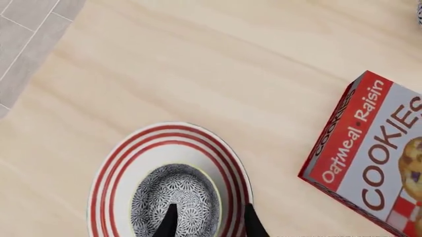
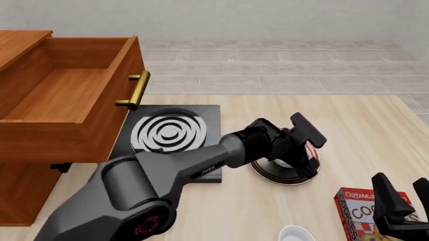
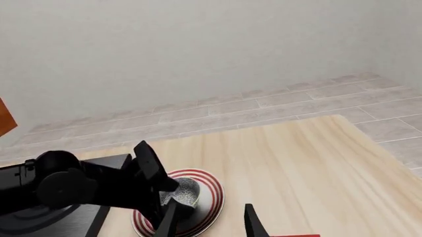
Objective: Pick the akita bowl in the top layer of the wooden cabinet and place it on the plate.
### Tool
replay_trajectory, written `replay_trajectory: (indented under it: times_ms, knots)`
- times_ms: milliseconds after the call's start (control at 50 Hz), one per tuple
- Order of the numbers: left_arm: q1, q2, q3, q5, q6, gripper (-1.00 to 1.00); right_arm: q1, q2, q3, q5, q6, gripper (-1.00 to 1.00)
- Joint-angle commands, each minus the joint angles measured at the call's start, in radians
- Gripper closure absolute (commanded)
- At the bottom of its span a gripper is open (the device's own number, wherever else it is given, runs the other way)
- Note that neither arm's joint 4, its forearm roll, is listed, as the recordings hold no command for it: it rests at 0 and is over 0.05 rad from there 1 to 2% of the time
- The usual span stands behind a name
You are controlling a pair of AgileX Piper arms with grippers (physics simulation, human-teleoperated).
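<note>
Wood cabinet: wooden cabinet stood at front view's left, top layer pulled out, brass handle facing the table.
Slab: black square slab with white spiral rings lay just beside the cabinet.
Left gripper: left gripper reached over the plate, fingers set apart either side of the bowl's rim; contact could not be told.
Bowl: akita bowl sat upright on the plate.
Plate: plate lay right of the slab, near table centre.
Box: cookie box lay at lower right.
Cup: white cup at the bottom edge.
Right gripper: right gripper hung over the box, fingers spread, holding nothing.
</note>
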Motion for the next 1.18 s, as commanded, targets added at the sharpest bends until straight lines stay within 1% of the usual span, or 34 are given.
replay_trajectory:
  times_ms: [20, 160, 220, 400, 540, 620, 660, 700, 800, 880, 960, 980, 1060, 1180]
  knots:
    - [-0.009, -0.034, 0.010, 0.002, 0.004, -1.00, 0.000, -0.001, 0.000, 0.000, -0.001, -1.00]
    - [-0.008, -0.075, 0.040, -0.012, 0.007, -1.00, 0.002, -0.005, 0.000, 0.003, -0.005, -1.00]
    - [-0.012, -0.099, 0.067, -0.028, 0.007, -1.00, 0.002, -0.005, 0.000, 0.002, -0.005, -1.00]
    - [-0.014, -0.191, 0.128, -0.060, -0.015, -1.00, 0.004, 0.004, 0.000, -0.008, -0.010, -1.00]
    - [-0.003, -0.246, 0.144, -0.062, -0.027, -1.00, 0.006, 0.001, -0.001, -0.005, -0.014, -1.00]
    - [-0.003, -0.274, 0.155, -0.074, -0.047, -1.00, 0.007, 0.005, -0.001, -0.009, -0.017, -1.00]
    - [-0.006, -0.309, 0.183, -0.100, -0.051, -1.00, 0.007, 0.005, -0.001, -0.009, -0.018, -1.00]
    - [-0.008, -0.317, 0.187, -0.101, -0.061, -1.00, 0.007, 0.005, -0.001, -0.008, -0.019, -1.00]
    - [-0.005, -0.355, 0.209, -0.120, -0.071, -1.00, 0.010, -0.007, -0.001, 0.002, -0.024, -1.00]
    - [-0.007, -0.388, 0.237, -0.143, -0.092, -1.00, 0.011, -0.023, -0.001, 0.018, -0.026, -1.00]
    - [-0.009, -0.400, 0.253, -0.157, -0.102, -1.00, 0.012, -0.036, -0.001, 0.031, -0.027, -1.00]
    - [-0.010, -0.412, 0.262, -0.168, -0.118, -1.00, 0.013, -0.042, -0.001, 0.037, -0.027, -1.00]
    - [-0.010, -0.413, 0.262, -0.169, -0.118, -1.00, 0.012, -0.044, 0.000, 0.039, -0.028, -1.00]
    - [-0.025, -0.463, 0.292, -0.205, -0.171, -1.00, 0.011, -0.052, 0.000, 0.048, -0.027, -1.00]
